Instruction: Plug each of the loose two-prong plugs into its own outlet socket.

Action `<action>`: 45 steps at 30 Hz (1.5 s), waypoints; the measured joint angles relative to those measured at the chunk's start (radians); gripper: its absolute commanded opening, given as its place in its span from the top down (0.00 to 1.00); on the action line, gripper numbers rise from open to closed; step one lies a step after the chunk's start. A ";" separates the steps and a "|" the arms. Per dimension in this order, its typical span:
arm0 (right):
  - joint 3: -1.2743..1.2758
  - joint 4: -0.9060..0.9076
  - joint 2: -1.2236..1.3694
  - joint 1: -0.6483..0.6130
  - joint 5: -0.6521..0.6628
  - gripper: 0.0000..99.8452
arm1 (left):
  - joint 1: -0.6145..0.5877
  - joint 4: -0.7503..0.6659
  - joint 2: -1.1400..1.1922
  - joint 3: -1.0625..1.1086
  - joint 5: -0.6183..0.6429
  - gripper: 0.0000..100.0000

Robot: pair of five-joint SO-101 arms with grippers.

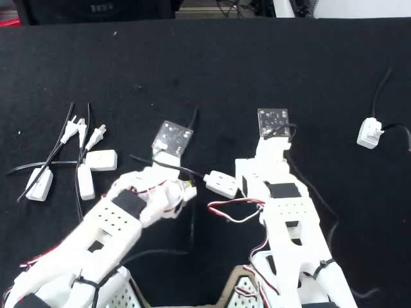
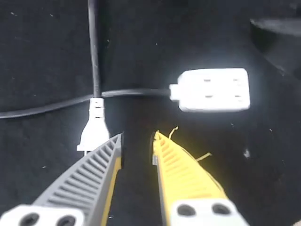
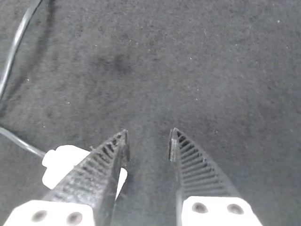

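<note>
A white plug lies flat near a socket block.

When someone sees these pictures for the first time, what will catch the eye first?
The white outlet socket stands out on the black table, between the left arm and the right arm. The open left gripper hangs next to a white two-prong plug. More sockets lie at the table's left side.

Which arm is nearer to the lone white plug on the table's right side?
Right. The right arm lies left of the plug; the left arm lies farther left.
</note>
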 measured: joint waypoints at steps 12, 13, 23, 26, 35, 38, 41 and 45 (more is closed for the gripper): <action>-0.057 0.049 0.000 -0.279 0.000 0.86 | -0.396 0.365 -0.075 -0.147 -0.071 0.89; -0.057 0.031 0.000 -0.333 0.000 0.86 | -0.443 0.374 -0.091 -0.147 -0.080 0.89; -0.247 -0.117 0.308 -0.614 -0.180 0.86 | -0.807 0.199 -0.232 -0.018 0.002 0.89; -0.336 -0.117 0.436 -0.620 -0.276 0.86 | -0.809 0.152 -0.270 0.041 0.020 0.89; -0.609 0.146 0.663 -0.631 -0.462 0.86 | -0.775 0.137 -0.442 0.133 0.028 0.89; -0.709 0.273 0.712 -0.647 -0.471 0.86 | -0.775 0.137 -0.519 0.170 0.028 0.89; -0.763 0.361 0.773 -0.646 -0.476 0.86 | -0.767 0.137 -0.600 0.215 0.028 0.89; -0.798 0.347 0.862 -0.649 -0.476 0.86 | -0.769 0.137 -0.707 0.265 0.028 0.89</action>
